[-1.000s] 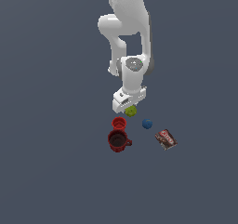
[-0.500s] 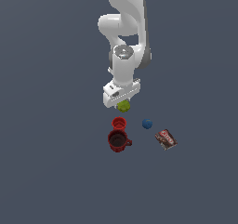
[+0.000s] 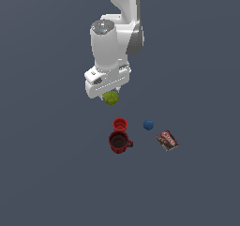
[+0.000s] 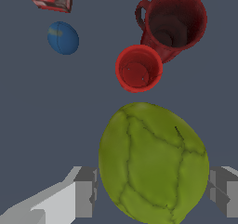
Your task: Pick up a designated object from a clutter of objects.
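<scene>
The Panda arm point(image 3: 115, 37) reaches down from the top of the exterior view, and its gripper point(image 3: 110, 96) is closed on the yellow-green fruit point(image 3: 111, 97), one finger point(image 4: 83, 190) on each side of it. The fruit sits directly between the jaws, its longer axis running roughly across the line joining them, and looks lifted well clear of the rest of the clutter. Below it in the exterior view stands the dark red mug point(image 3: 120, 142), with the small red cup point(image 3: 120, 124) touching its far side. To the exterior view's right lie the brown-red packet point(image 3: 168, 140) and, smallest, the blue ball point(image 3: 148, 124), apart from both cups.
</scene>
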`<action>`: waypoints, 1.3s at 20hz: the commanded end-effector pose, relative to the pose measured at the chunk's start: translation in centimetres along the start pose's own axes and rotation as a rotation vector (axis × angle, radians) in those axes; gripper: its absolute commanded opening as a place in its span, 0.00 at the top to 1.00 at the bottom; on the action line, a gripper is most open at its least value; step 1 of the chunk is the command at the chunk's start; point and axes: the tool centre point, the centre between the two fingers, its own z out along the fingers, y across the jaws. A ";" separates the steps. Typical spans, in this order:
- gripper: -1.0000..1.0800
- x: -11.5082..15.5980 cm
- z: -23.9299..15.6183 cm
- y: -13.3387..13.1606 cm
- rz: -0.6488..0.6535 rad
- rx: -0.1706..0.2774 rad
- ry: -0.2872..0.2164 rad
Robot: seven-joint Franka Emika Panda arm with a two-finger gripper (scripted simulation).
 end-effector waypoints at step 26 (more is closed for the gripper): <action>1.00 -5.9 -17.8 13.5 0.000 -0.004 -0.002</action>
